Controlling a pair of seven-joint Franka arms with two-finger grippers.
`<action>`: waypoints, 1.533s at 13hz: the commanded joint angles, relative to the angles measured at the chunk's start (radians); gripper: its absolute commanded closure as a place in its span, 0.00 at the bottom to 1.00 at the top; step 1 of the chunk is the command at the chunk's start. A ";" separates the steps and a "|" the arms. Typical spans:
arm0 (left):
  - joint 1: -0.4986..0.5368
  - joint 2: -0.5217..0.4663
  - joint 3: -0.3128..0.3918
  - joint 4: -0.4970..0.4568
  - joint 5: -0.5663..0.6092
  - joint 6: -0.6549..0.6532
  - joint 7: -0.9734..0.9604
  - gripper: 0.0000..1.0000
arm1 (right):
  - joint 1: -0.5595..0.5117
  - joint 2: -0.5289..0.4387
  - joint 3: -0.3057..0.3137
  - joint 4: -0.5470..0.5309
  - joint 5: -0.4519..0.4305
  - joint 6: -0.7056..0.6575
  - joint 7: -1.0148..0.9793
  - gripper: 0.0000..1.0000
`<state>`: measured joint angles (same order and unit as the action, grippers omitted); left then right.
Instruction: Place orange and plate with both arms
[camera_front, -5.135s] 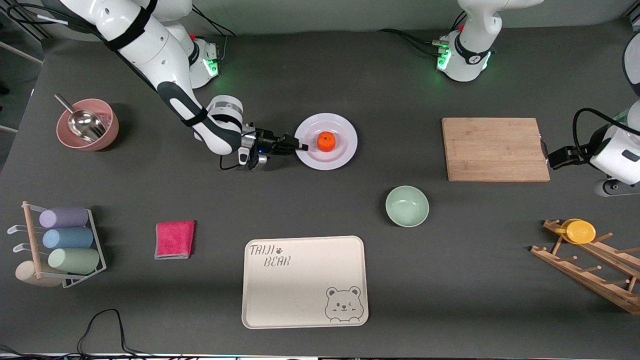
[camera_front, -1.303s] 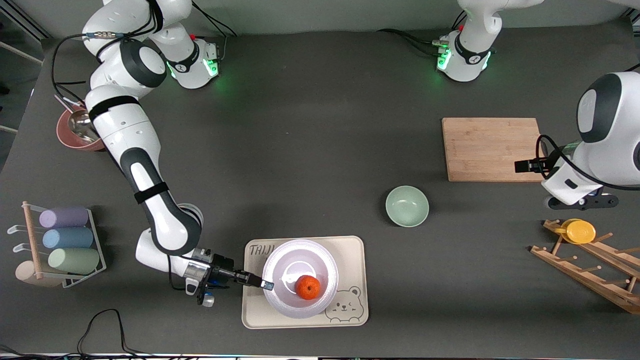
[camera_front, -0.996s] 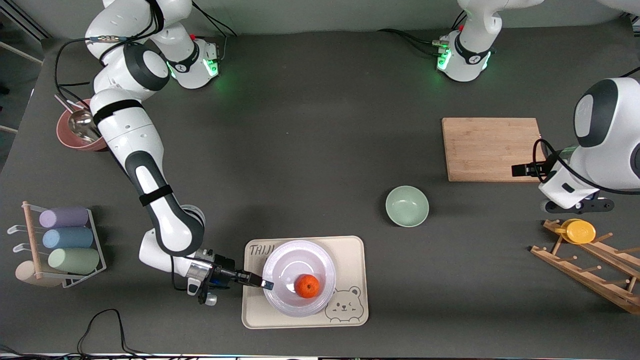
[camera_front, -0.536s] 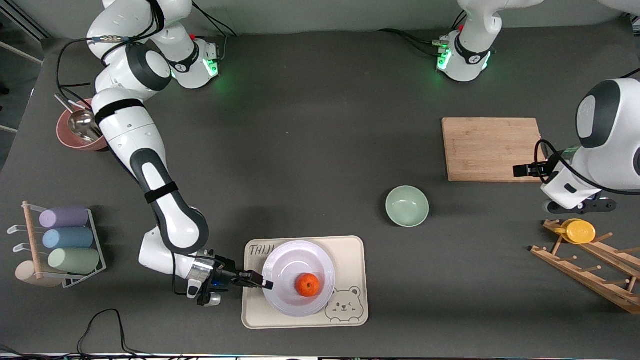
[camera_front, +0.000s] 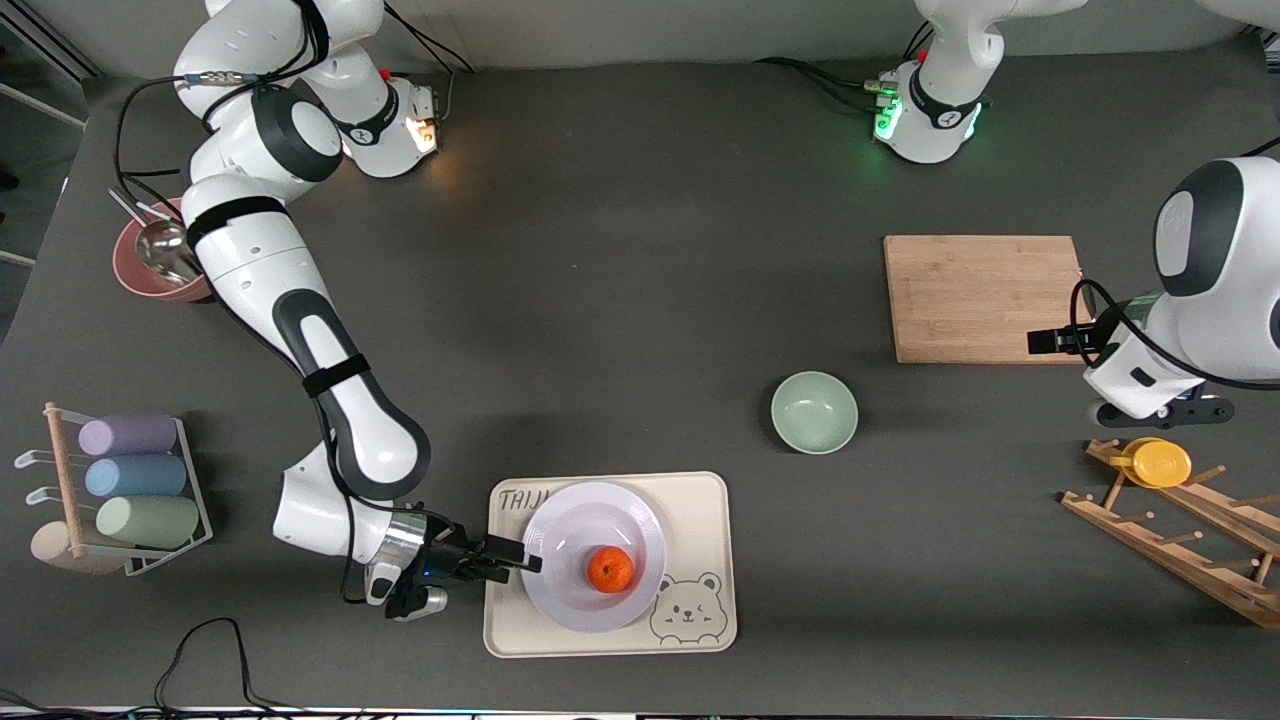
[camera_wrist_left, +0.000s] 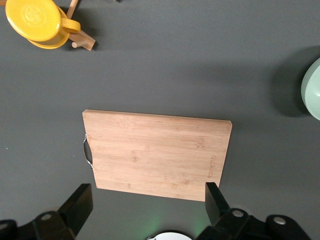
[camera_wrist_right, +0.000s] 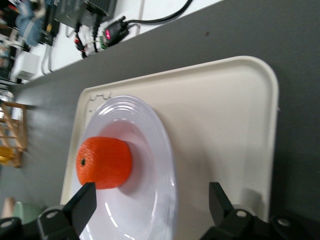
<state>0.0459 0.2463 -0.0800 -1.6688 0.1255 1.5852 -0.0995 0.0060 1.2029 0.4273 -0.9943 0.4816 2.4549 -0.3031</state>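
I count two robot arms (camera_front: 300, 330), each with one gripper. There is one plate (camera_front: 593, 556), one orange (camera_front: 610, 569) and one beige tray (camera_front: 700, 520). There are two bowls: one green bowl (camera_front: 814, 412) and one pink bowl (camera_front: 150, 285). I see one cutting board (camera_front: 985, 298), one yellow cup (camera_front: 1160, 463) and four rolled cylinders (camera_front: 130, 475).

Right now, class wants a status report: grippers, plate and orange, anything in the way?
Right gripper open at plate rim. Left gripper open, waiting over cutting board. Plate with orange sits on tray. Nothing obstructing.
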 joint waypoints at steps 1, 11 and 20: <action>0.015 -0.015 0.000 -0.011 -0.014 0.012 0.035 0.00 | 0.009 -0.080 -0.008 0.003 -0.188 -0.087 0.142 0.00; 0.003 -0.283 -0.007 -0.091 -0.058 -0.045 0.027 0.00 | -0.018 -0.510 -0.051 -0.125 -0.501 -0.574 0.399 0.00; -0.008 -0.435 -0.014 -0.247 -0.075 0.042 0.023 0.00 | -0.069 -1.023 -0.145 -0.592 -0.505 -0.631 0.522 0.00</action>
<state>0.0483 -0.0974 -0.0999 -1.7963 0.0548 1.5631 -0.0859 -0.0624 0.2725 0.3082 -1.4895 -0.0117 1.8247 0.1867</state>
